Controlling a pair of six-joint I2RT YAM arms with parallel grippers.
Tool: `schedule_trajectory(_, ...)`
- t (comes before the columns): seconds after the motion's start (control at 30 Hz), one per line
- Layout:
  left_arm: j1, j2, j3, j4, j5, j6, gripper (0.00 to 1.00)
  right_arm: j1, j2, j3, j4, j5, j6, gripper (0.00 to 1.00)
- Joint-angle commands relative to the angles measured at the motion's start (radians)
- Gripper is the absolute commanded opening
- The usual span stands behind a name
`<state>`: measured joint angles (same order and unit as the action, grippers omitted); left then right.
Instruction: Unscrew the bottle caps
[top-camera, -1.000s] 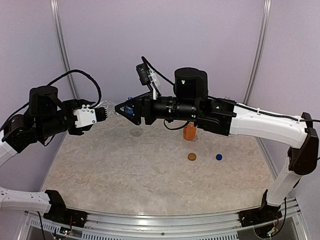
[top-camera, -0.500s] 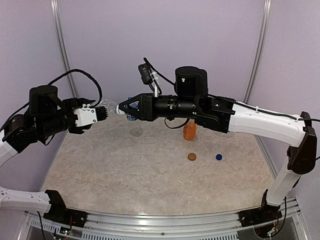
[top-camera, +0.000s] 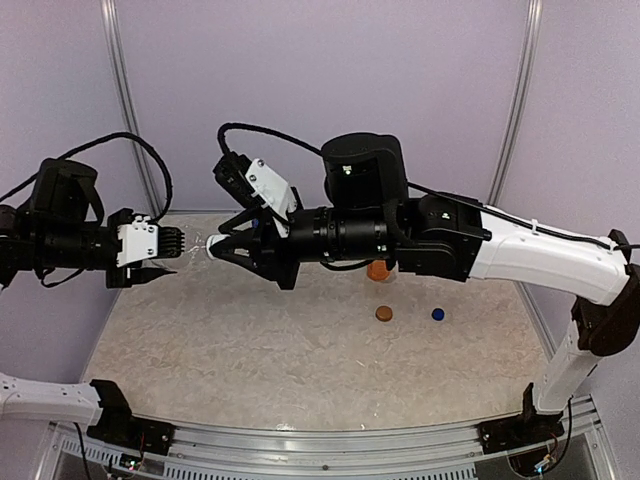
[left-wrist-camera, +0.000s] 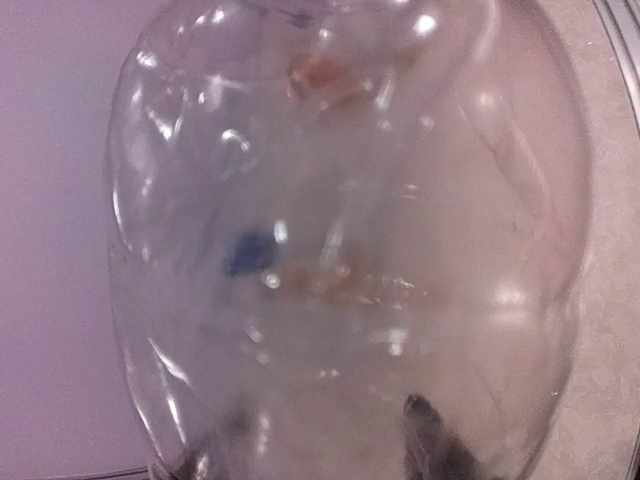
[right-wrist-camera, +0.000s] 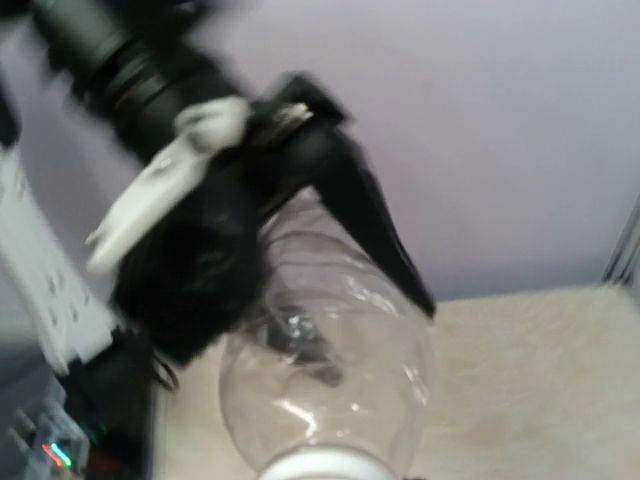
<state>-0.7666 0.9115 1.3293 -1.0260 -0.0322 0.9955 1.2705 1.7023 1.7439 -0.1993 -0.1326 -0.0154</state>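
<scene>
My left gripper (top-camera: 172, 252) is shut on the tall plain clear bottle (top-camera: 195, 245) and holds it level above the table's left side. The bottle fills the left wrist view (left-wrist-camera: 340, 250), with two dark fingers (left-wrist-camera: 432, 442) at its base. My right gripper (top-camera: 218, 249) is closed around the bottle's whitish cap (top-camera: 211, 250). In the right wrist view the cap (right-wrist-camera: 320, 466) sits at the bottom edge, the bottle (right-wrist-camera: 330, 370) runs away from it, and the left gripper's black fingers (right-wrist-camera: 370, 220) clamp its far end. The blue-labelled bottles are hidden.
The short bottle with orange contents (top-camera: 378, 270) stands partly behind my right forearm. An orange-brown cap (top-camera: 384, 313) and a blue cap (top-camera: 438, 314) lie loose on the table at the right. Metal rails run along the table's sides.
Both grippers and the bottle have shifted left. The right gripper closed in on the cap and its wrist has rolled, swinging its camera down and left.
</scene>
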Motion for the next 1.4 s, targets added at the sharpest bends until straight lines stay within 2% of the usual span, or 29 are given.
schedule_trajectory(0.0,-0.009,0.011,0.078,-0.251,0.325,-0.074,0.24,0.116,0.069,0.058,-0.245,0.251,-0.476,0.00)
schedule_trajectory(0.17,-0.012,0.025,0.119,-0.355,0.426,-0.075,0.24,0.251,0.110,0.073,-0.263,0.598,-0.852,0.00)
schedule_trajectory(0.3,-0.020,0.030,0.114,-0.362,0.429,-0.062,0.24,0.284,0.124,0.061,-0.177,0.772,-1.091,0.00)
schedule_trajectory(0.43,-0.026,0.030,0.101,-0.358,0.425,-0.064,0.24,0.291,0.115,0.007,-0.030,0.823,-1.232,0.00)
schedule_trajectory(0.63,-0.026,0.015,0.075,-0.334,0.390,-0.072,0.23,0.291,0.089,-0.068,0.124,0.821,-1.242,0.00)
schedule_trajectory(0.67,-0.026,0.014,0.070,-0.330,0.384,-0.072,0.23,0.291,0.081,-0.084,0.146,0.819,-1.244,0.05)
schedule_trajectory(0.7,-0.026,0.012,0.067,-0.323,0.376,-0.072,0.23,0.290,0.074,-0.099,0.167,0.816,-1.245,0.17)
schedule_trajectory(0.77,-0.025,0.010,0.058,-0.313,0.360,-0.070,0.22,0.291,0.062,-0.116,0.195,0.812,-1.233,0.54)
schedule_trajectory(0.83,-0.024,0.007,0.045,-0.302,0.339,-0.068,0.21,0.291,0.053,-0.114,0.227,0.818,-1.195,0.75)
schedule_trajectory(0.87,-0.021,0.005,0.036,-0.293,0.326,-0.066,0.21,0.292,0.045,-0.112,0.241,0.820,-1.165,0.91)
schedule_trajectory(0.9,-0.017,0.003,0.026,-0.282,0.311,-0.066,0.21,0.292,0.031,-0.114,0.248,0.816,-1.131,0.98)
schedule_trajectory(1.07,-0.007,-0.014,-0.025,-0.179,0.218,-0.073,0.22,0.287,-0.064,-0.160,0.215,0.677,-0.848,0.99)
schedule_trajectory(1.13,-0.007,-0.013,-0.039,-0.110,0.166,-0.085,0.23,0.265,-0.094,-0.159,0.160,0.593,-0.672,0.99)
schedule_trajectory(1.23,-0.007,-0.013,-0.070,0.031,0.074,-0.078,0.24,0.159,-0.148,-0.170,0.083,0.305,-0.345,0.99)
schedule_trajectory(1.3,-0.010,-0.019,-0.106,0.135,-0.002,-0.053,0.25,0.069,-0.180,-0.229,0.132,0.129,-0.131,0.99)
schedule_trajectory(1.37,-0.013,-0.024,-0.147,0.232,-0.076,-0.009,0.25,-0.014,-0.191,-0.271,0.192,0.044,0.115,0.93)
